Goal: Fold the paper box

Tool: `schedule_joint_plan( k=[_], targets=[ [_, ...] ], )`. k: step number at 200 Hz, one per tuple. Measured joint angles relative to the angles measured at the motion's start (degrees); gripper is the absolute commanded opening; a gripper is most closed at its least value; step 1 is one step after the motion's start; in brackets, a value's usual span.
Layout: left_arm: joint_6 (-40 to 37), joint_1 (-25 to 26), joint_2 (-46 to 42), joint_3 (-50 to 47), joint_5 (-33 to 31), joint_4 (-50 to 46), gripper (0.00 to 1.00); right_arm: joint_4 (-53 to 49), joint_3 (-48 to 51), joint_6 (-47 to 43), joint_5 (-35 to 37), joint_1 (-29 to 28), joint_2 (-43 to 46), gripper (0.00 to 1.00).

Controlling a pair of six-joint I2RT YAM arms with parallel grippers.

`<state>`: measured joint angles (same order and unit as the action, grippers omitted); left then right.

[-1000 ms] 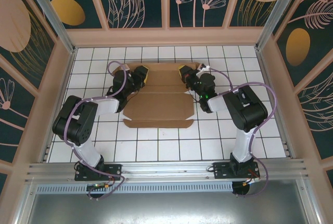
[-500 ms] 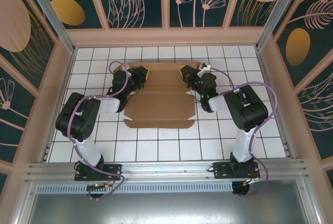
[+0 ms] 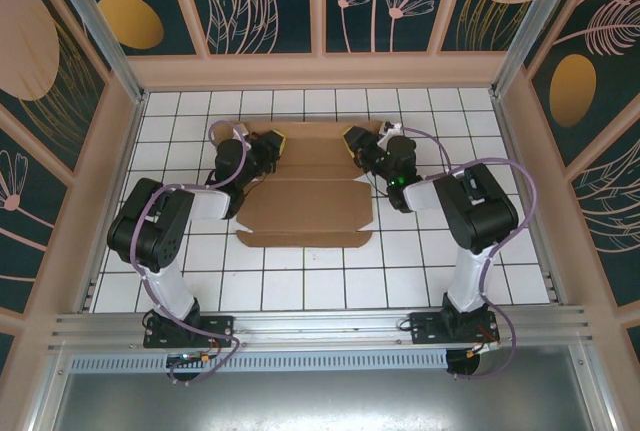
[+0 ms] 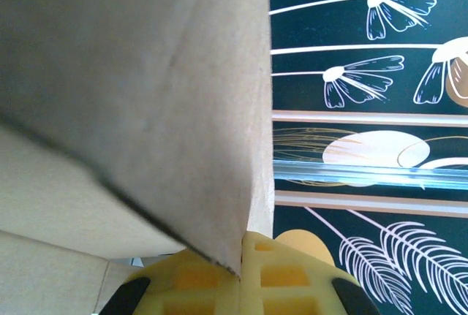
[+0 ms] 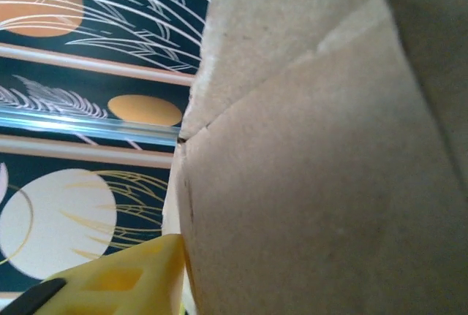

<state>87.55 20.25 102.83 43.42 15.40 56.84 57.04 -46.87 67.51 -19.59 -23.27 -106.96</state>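
Note:
The paper box (image 3: 305, 201) is a brown cardboard sheet lying part-folded on the white tiles, its back wall and side flaps raised. My left gripper (image 3: 273, 141) is at its back left corner. In the left wrist view its yellow jaws (image 4: 243, 260) are shut on the edge of a raised flap (image 4: 146, 96). My right gripper (image 3: 352, 138) is at the back right corner. One yellow finger (image 5: 124, 282) stands off to the left of the cardboard (image 5: 329, 169). The cardboard hides the other finger, and the jaws stand apart.
The tiled floor (image 3: 300, 281) is walled in by patterned panels (image 3: 260, 1) at the back and both sides. A metal rail (image 3: 320, 326) runs along the near edge by the arm bases. Both arms reach in from the box's left and right sides.
My left gripper has shut on the left flap. My right gripper has let its jaws come apart at the right corner. Both wrists have stayed nearly in place.

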Motion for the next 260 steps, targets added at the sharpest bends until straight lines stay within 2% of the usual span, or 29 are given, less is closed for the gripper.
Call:
schedule_joint_plan(
  k=[31,92,101,122,150,192,233,260],
  targets=[
    [0.0,0.1,0.0,-0.1,-1.1,0.5,0.0,-11.3,0.0,-6.8,0.1,0.1,5.6,0.53],
    [0.0,0.4,0.0,-0.9,-1.3,1.7,0.0,-30.0,0.0,-21.2,0.2,0.9,17.6,0.52],
    [0.0,0.4,-0.1,-0.9,-1.3,1.9,0.0,-32.1,0.0,-23.3,0.2,0.8,19.0,0.48],
    [0.0,0.5,-0.3,-1.0,-1.3,2.1,0.0,-37.0,0.0,-28.5,2.4,-0.3,20.9,0.27],
    [0.0,1.1,-1.0,-2.2,-1.5,2.5,0.0,-44.3,0.2,-35.0,9.7,-7.2,20.9,0.06],
    [0.2,2.4,-3.0,-3.4,-1.9,1.9,0.0,-48.5,1.8,-39.6,19.5,-18.6,17.0,0.01],
    [0.2,2.6,-5.1,-3.7,-2.4,-0.5,0.0,-48.2,2.4,-40.9,22.9,-20.0,8.0,0.0],
    [0.2,2.6,-6.1,-4.2,-2.6,-2.0,0.0,-45.8,0.9,-41.7,25.0,-20.0,5.7,0.0]
  ],
)
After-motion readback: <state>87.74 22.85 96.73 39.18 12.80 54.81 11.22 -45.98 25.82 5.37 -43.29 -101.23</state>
